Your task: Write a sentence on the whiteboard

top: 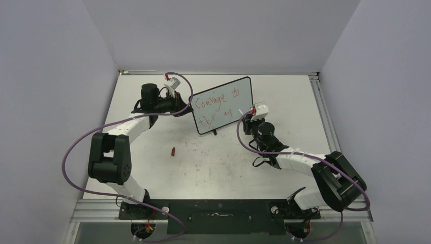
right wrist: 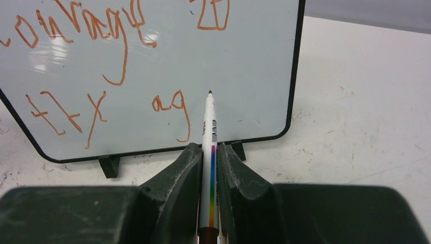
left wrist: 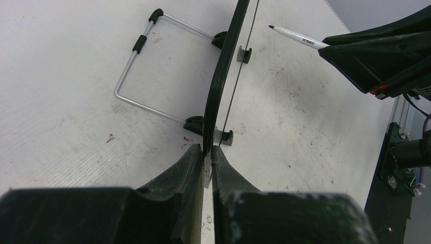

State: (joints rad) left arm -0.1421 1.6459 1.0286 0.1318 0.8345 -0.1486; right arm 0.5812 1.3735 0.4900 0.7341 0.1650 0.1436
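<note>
The whiteboard [top: 231, 96] stands upright at the table's middle back. The sentence [top: 213, 104] is in red marker: "Courage to" above, "try ag" below, also in the right wrist view [right wrist: 101, 35]. My left gripper [top: 190, 103] is shut on the board's left edge, with the fingers on either side of the black frame [left wrist: 223, 76]. My right gripper [top: 249, 116] is shut on a white marker [right wrist: 208, 127] with a rainbow stripe. The marker's tip sits a little off the board face just right of "ag". The marker also shows in the left wrist view [left wrist: 300, 36].
A small red marker cap [top: 173, 151] lies on the table in front of the board, to its left. The board's wire stand [left wrist: 147, 66] folds out behind it. A metal rail [top: 325, 117] runs along the table's right edge. Grey walls enclose the table.
</note>
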